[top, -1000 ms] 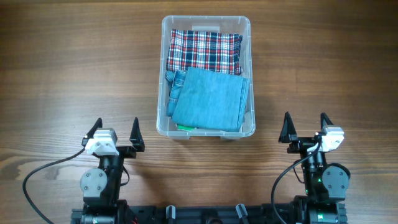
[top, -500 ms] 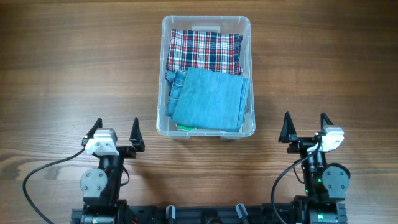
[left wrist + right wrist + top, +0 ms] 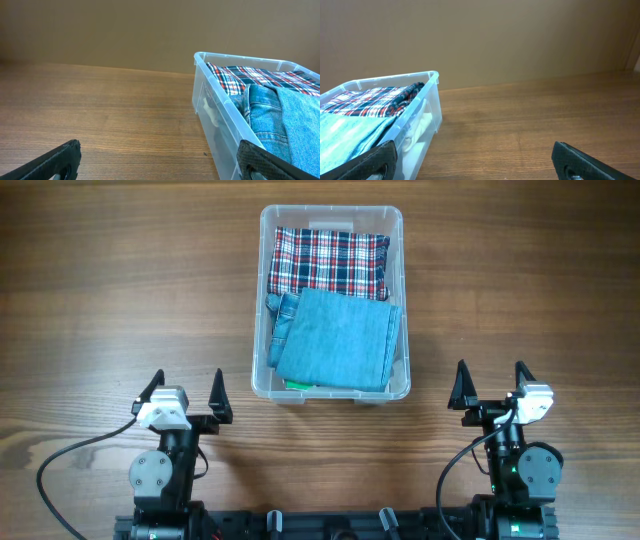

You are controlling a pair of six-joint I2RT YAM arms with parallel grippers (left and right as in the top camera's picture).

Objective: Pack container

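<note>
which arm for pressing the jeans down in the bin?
Left, marginally: both open and empty, but the left gripper sits slightly nearer the container than the right gripper. Close call.

Overhead view: fixed above, looking straight down on the table [image 3: 120, 290], far enough off to take in the whole container [image 3: 330, 212] and both arms at the lower frame edge.

Left wrist view: set low behind the left claw [image 3: 187, 380], close to the table surface, facing forward to a brown wall [image 3: 100, 30]. The container sits close at frame right.

Right wrist view: likewise low behind the right claw [image 3: 490, 375], facing forward, with the container at frame left.

All three views share the container. The two wrist views show opposite side walls of it.
</note>
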